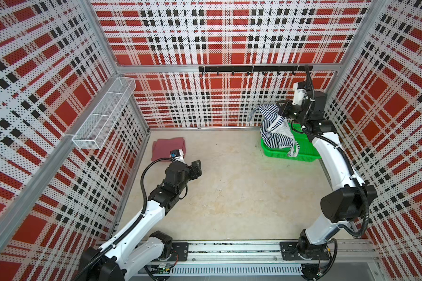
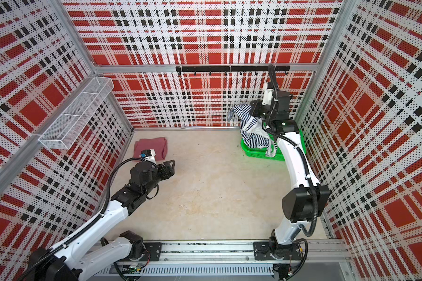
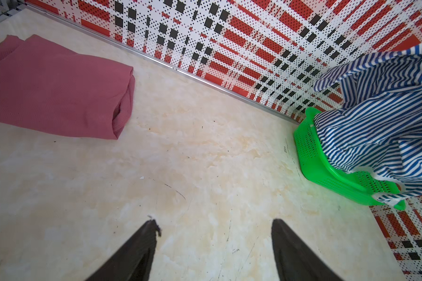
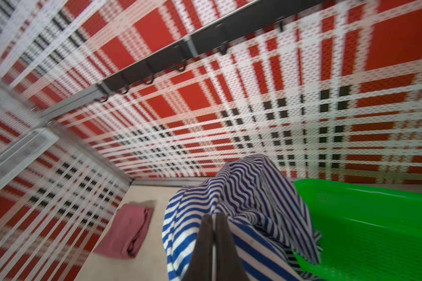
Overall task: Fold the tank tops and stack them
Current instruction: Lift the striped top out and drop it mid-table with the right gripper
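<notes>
- A metal rail (image 1: 232, 248) runs along the near edge of the table (image 1: 229, 194), and both arms are mounted on it
- The left gripper (image 1: 196, 167) hovers over bare tabletop on the left side, just in front of the maroon top; the left wrist view shows its two dark fingers (image 3: 141, 248) spread wide apart with nothing between them
- The maroon tank top (image 1: 167, 148) lies folded into a neat rectangle near the far left corner of the table, flat on the surface and close to the left wall; in both top views the left arm's wrist camera hides its near right corner (image 2: 151, 145)
- Well apart from it, at the far right corner, stands a green mesh basket (image 1: 302, 157) close against the back wall
- The right gripper (image 1: 282, 110) is raised above the basket; in the right wrist view its fingers are pressed together, pinching a bunch of the striped cloth
- The striped tank top (image 1: 274, 131) hangs crumpled from that grip, unfolded; its lower part sits inside the basket and a white-edged strap droops over the basket's front rim
- A black hook rack (image 1: 251, 68) is fixed across the back wall, above the right gripper
- A white wire shelf (image 1: 105, 114) is mounted on the left wall
</notes>
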